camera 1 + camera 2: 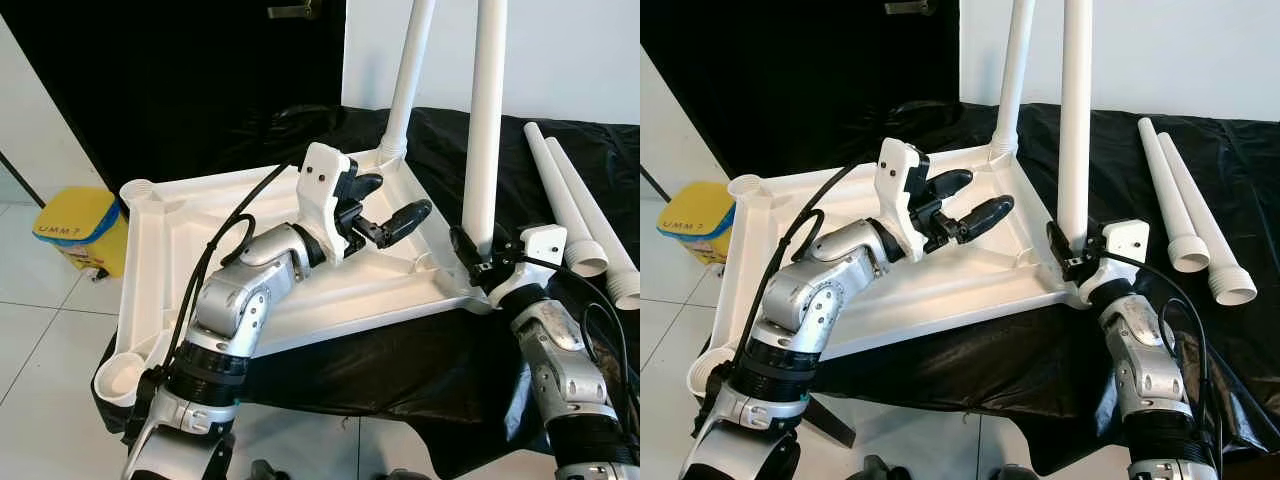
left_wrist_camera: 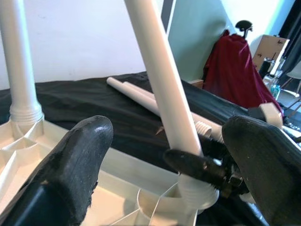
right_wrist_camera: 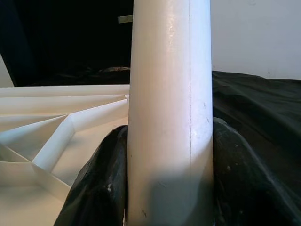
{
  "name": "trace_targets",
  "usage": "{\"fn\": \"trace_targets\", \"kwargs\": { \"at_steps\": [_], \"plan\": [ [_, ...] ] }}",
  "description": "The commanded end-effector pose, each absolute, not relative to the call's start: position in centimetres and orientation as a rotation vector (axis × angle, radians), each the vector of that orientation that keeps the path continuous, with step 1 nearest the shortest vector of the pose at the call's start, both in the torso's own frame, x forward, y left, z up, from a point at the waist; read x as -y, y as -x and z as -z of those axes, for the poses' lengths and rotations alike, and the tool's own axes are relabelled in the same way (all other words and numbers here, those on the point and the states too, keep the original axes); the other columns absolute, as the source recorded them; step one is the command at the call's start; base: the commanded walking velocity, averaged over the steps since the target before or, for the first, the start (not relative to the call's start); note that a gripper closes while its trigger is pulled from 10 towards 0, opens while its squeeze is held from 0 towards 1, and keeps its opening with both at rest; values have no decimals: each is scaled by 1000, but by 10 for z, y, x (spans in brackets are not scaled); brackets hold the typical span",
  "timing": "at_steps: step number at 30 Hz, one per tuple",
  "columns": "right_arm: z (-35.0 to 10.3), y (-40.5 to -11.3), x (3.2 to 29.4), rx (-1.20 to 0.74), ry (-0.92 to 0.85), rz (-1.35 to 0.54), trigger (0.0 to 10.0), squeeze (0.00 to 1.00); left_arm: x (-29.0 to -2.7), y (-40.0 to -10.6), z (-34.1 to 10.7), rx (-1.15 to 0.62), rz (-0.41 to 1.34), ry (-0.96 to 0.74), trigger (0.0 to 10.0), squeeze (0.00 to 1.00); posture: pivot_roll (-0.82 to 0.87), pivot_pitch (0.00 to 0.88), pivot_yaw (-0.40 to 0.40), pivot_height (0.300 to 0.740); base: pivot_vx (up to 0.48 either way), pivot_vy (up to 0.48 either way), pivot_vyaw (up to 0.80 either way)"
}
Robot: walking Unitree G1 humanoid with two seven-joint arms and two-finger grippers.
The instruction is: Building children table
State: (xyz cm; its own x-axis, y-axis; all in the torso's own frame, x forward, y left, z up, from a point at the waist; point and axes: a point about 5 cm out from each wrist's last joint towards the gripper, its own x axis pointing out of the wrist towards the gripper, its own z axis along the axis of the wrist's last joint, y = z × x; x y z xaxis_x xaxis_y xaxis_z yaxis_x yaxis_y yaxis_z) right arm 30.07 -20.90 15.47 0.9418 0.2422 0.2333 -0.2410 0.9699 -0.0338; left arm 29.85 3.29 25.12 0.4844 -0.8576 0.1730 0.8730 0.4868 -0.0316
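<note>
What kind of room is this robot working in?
Probably a spare room or workshop corner of a home. There are a white tiled floor, a black cloth spread as a work surface, a yellow bin, and a red garment draped over a chair.

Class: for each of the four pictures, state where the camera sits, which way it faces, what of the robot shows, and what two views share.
Left eye view: head, looking down at the upturned tabletop; both arms, left gripper open.
Right eye view: same scene; right gripper at the near leg.
Left wrist view: along its fingers toward that leg.
Right wrist view: fingers clamping the leg.
Shared: the near leg.
</note>
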Motion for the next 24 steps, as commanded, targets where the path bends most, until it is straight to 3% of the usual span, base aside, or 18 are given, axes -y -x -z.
{"fn": "trace_targets", "kwargs": {
  "at_steps": [1, 24],
  "plan": [
    [-156, -300, 212, 254, 11, -234, 10000, 0, -32, -297, -249, 111, 1128, 125, 10000, 0, -91, 45, -23, 740, 0, 0, 0],
    [-157, -300, 210, 258, 16, -235, 10000, 0, -35, -302, -249, 56, 1100, 138, 10000, 0, -89, 48, -16, 740, 0, 0, 0]
  ]
}}
